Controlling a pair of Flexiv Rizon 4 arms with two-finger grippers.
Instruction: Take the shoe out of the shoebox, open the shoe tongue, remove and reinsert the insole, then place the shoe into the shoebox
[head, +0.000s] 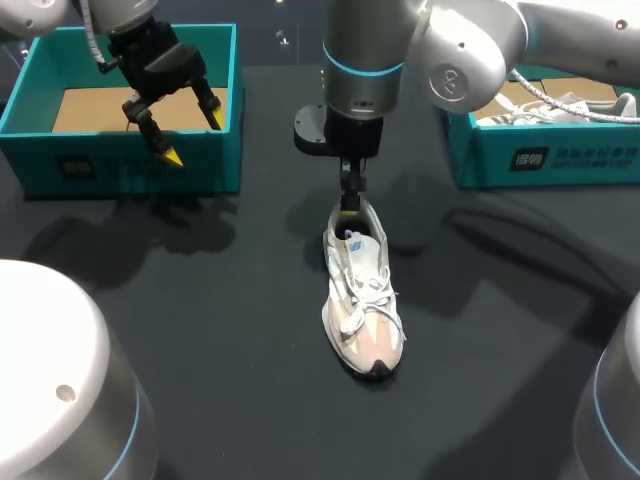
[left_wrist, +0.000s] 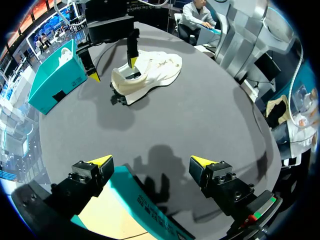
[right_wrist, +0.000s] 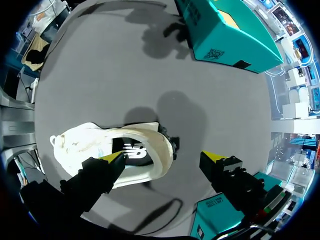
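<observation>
A white and beige sneaker lies upright in the middle of the dark table, toe toward the front edge. My right gripper hangs straight down at its heel. In the right wrist view the right gripper is open: one finger sits over the shoe's mouth, the other behind the heel, with the heel collar between them and untouched. My left gripper hovers open over the empty teal shoebox at the back left. The left gripper holds nothing, and the shoebox's wall lies under it.
A second teal shoebox stands at the back right with another white shoe inside. It also shows in the left wrist view as a teal box beyond the sneaker.
</observation>
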